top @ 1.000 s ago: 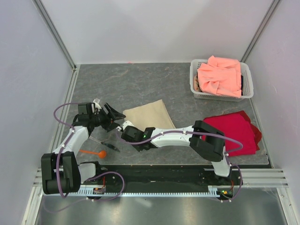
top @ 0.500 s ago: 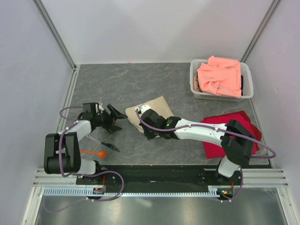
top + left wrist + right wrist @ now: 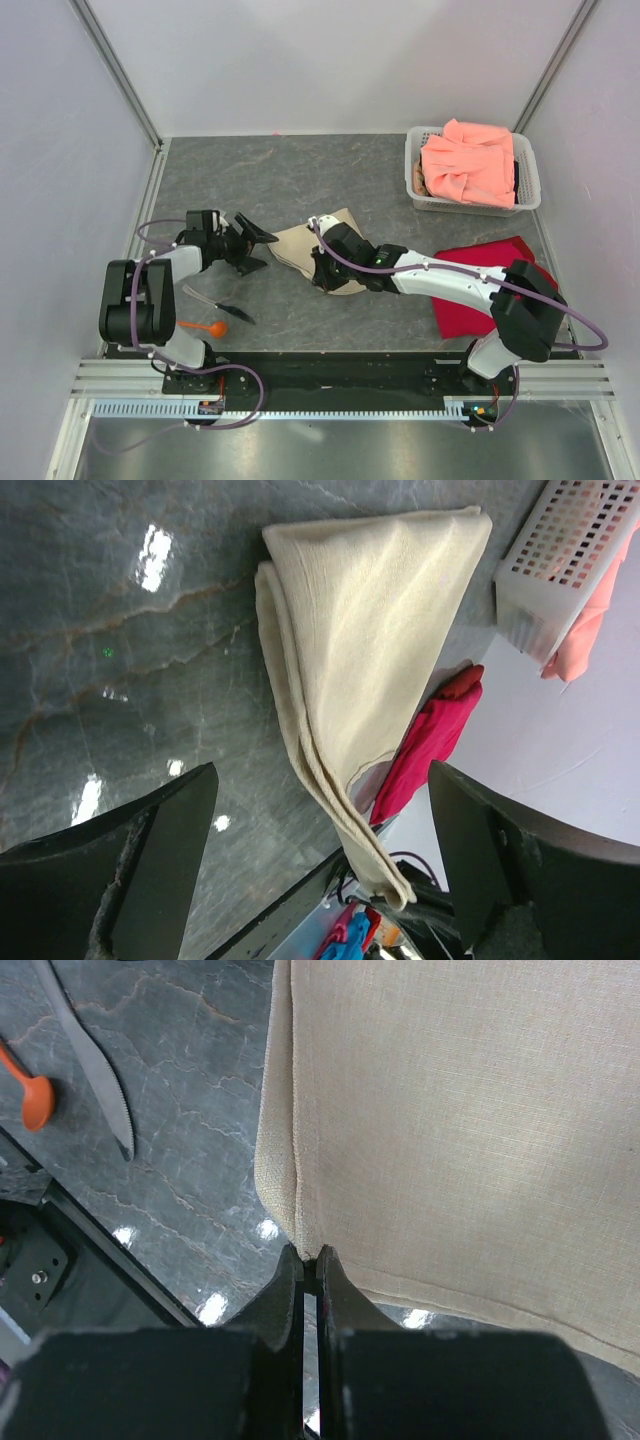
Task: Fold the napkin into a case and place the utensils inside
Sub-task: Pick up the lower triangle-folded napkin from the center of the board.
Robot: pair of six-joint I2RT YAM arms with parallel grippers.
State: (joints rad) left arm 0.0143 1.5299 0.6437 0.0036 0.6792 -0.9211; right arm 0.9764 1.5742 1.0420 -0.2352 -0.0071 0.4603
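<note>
The beige napkin (image 3: 292,245) lies folded at mid-table, partly under my right arm. Its layered edges show in the left wrist view, napkin (image 3: 370,630). My right gripper (image 3: 322,272) is shut on the napkin's near edge (image 3: 300,1190), pinching the hem between its fingertips. My left gripper (image 3: 252,246) stands open just left of the cloth, nothing between its fingers (image 3: 150,860). The orange spoon (image 3: 206,326) and the thin dark utensil (image 3: 226,311) lie near the front left. Both also show in the right wrist view, spoon (image 3: 35,1098) and utensil (image 3: 95,1070).
A white basket (image 3: 418,190) holding a salmon-pink cloth (image 3: 468,162) stands at the back right. A bright red cloth (image 3: 500,285) lies at the front right, under my right arm. Grey walls close in the table on three sides.
My right gripper has travelled right and away from the utensils, carrying the napkin's edge with it. My left gripper has shifted toward the cloth and opened a little wider.
</note>
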